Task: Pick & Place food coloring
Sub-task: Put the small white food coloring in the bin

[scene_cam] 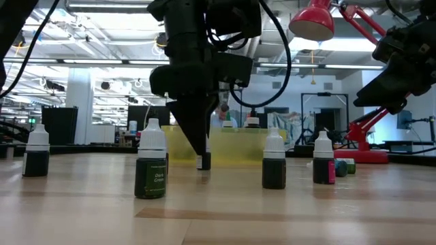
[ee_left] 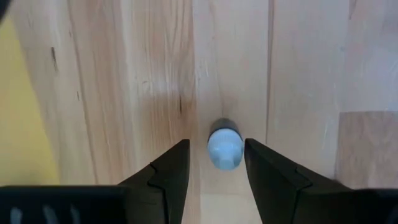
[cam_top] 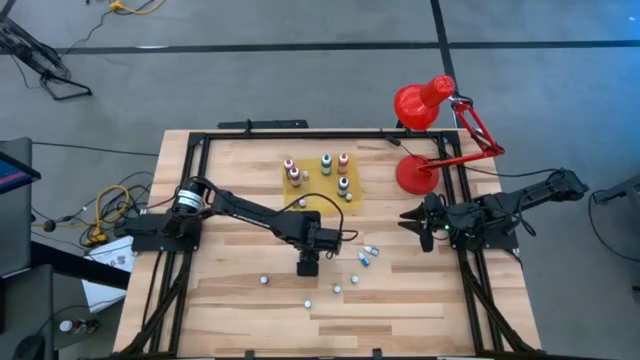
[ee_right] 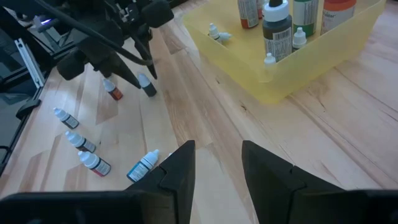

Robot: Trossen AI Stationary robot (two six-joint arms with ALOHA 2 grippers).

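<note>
Several small dropper bottles already stand in the shallow yellow plastic tray (cam_top: 318,180) at twelve o'clock from the middle of the pale wooden surface (cam_top: 230,300). Many are left outside it: a cluster lying on their sides at about three o'clock from the left gripper (cam_top: 308,266), and a few standing scattered at five to seven o'clock of it. By my reckoning the task is perhaps a third to half done.

The left gripper hangs point-down over the middle of the surface with one tiny dark bottle with a whitish cap (ee_left: 224,144) between its fingers (ee_left: 171,171). They stand partly open on either side of the cap, with a slim gap showing at each side in the left wrist view, so it looks bracketed, not yet clamped. In the low view the bottle stands upright on the surface directly below the tips.

The right gripper (ee_right: 216,163) waits at the three o'clock edge, near the red desk lamp (cam_top: 425,100), its fingers partly open and empty.
</note>
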